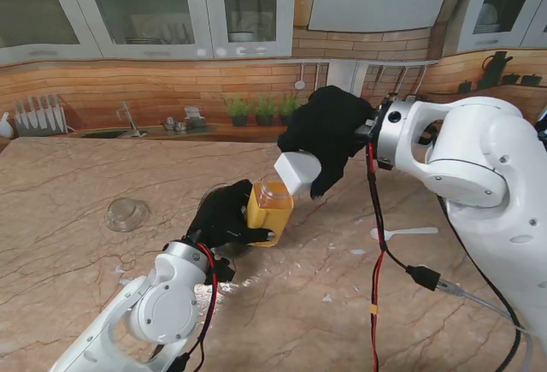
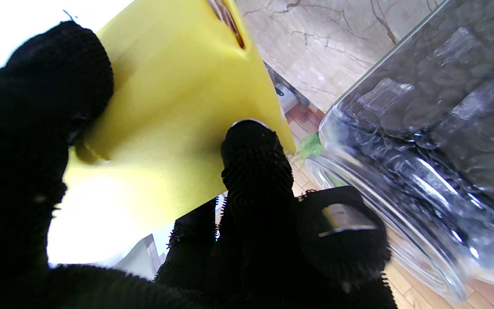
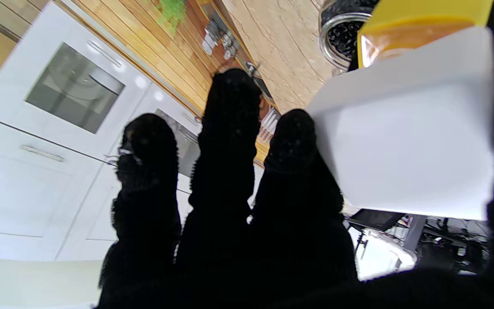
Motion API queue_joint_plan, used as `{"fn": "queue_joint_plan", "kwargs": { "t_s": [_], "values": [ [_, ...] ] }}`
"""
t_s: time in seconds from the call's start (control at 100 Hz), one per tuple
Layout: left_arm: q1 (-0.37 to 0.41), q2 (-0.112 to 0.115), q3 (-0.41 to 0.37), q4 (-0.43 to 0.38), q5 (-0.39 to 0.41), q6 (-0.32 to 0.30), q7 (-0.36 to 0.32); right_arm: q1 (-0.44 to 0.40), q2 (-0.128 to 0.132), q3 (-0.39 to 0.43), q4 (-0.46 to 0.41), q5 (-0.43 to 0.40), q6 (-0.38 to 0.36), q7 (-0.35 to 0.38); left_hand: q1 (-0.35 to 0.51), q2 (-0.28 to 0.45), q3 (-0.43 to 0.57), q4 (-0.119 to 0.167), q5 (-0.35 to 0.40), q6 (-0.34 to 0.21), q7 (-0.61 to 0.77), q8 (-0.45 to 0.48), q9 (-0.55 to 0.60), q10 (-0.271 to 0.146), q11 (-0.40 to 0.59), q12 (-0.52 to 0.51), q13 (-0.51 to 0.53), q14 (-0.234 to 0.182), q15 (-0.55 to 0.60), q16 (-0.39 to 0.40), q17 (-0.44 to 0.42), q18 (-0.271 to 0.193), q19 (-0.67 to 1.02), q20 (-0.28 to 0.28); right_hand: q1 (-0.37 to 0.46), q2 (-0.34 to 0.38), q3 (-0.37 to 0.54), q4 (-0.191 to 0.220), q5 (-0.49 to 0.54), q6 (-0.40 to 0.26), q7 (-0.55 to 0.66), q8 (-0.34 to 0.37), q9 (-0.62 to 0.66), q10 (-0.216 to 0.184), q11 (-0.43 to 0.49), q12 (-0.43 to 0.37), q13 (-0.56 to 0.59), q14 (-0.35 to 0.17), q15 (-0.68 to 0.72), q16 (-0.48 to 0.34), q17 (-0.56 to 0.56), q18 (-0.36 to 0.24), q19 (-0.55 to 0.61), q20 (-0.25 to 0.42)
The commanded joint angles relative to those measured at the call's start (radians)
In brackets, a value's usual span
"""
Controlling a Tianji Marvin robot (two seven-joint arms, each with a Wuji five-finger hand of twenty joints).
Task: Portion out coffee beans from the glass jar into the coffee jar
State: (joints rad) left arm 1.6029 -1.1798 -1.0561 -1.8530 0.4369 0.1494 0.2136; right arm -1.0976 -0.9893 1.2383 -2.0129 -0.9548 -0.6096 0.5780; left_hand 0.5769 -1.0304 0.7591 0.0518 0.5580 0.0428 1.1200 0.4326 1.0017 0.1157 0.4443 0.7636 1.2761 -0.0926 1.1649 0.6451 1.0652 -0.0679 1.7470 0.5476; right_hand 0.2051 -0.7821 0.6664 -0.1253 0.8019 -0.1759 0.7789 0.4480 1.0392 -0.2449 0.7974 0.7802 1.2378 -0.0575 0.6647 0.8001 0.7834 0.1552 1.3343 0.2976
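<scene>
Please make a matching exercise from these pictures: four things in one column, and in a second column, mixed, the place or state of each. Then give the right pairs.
Things:
1. yellow coffee jar
2. white lid
3. white spoon
4. clear glass lid

States:
A. lying on the table, robot's right side
B. held in the left hand
C. lying on the table, robot's left side
D. held in the right hand

Pairs: 1-B, 2-D, 3-A, 4-C

No readable text, label, brand or number in any view. Yellow jar [image 1: 268, 211], white lid [image 1: 298, 172], glass jar [image 2: 435, 128]: surfaces blank. Cabinets, desk: no signs legible.
</scene>
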Motion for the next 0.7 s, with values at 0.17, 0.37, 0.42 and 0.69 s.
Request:
{"fn": "queue_joint_plan", "kwargs": {
  "t_s": [0.17,0.37,0.42,0.69],
  "values": [
    [0.077,0.005,-0.043,-0.089,-0.034,-0.017,-0.019,-0.08,0.01,0.071,-0.008,-0.056,0.012,0.013,0.163,0.219,0.404,0.138,0.089,-0.145,0.235,0.059,0.141,-0.108,0.152,0.074,0.0,0.036,-0.027,0.016,0.011,-0.055,0.07,-0.001,0.195,0.142,0.169,0.068,0.162,-0.404,0.179,0.097,0.042,-0.085,-0.031,0.009,0.021,-0.007,0.001,0.002,-0.008,0.022,-0.001,-0.002],
    [0.131,0.014,-0.095,-0.132,-0.026,-0.062,-0.036,-0.117,0.009,0.073,0.061,-0.107,0.035,-0.002,0.158,0.211,0.411,0.148,0.098,-0.148,0.234,0.055,0.15,-0.107,0.152,0.072,0.0,0.037,-0.02,0.016,0.011,-0.061,0.075,0.001,0.201,0.144,0.162,0.069,0.165,-0.398,0.18,0.096,0.042,-0.08,-0.03,0.012,0.025,-0.004,0.007,0.006,-0.009,0.021,0.003,0.001],
    [0.14,0.016,-0.105,-0.138,-0.026,-0.07,-0.039,-0.12,0.008,0.063,0.087,-0.127,0.044,-0.012,0.156,0.209,0.411,0.149,0.101,-0.147,0.234,0.054,0.151,-0.108,0.151,0.072,0.0,0.036,-0.019,0.016,0.011,-0.061,0.075,0.002,0.201,0.145,0.16,0.069,0.165,-0.398,0.181,0.096,0.041,-0.079,-0.03,0.012,0.025,-0.003,0.008,0.007,-0.01,0.022,0.003,0.002],
    [0.167,0.023,-0.142,-0.14,-0.023,-0.103,-0.056,-0.077,-0.001,-0.057,0.267,-0.196,0.15,-0.085,0.167,0.211,0.394,0.136,0.102,-0.144,0.231,0.05,0.154,-0.097,0.143,0.068,-0.002,0.043,-0.022,0.012,0.011,-0.063,0.076,0.002,0.211,0.156,0.145,0.071,0.156,-0.388,0.182,0.094,0.03,-0.072,-0.022,0.013,0.025,-0.004,0.012,0.009,-0.012,0.015,0.012,0.006]
  ]
}}
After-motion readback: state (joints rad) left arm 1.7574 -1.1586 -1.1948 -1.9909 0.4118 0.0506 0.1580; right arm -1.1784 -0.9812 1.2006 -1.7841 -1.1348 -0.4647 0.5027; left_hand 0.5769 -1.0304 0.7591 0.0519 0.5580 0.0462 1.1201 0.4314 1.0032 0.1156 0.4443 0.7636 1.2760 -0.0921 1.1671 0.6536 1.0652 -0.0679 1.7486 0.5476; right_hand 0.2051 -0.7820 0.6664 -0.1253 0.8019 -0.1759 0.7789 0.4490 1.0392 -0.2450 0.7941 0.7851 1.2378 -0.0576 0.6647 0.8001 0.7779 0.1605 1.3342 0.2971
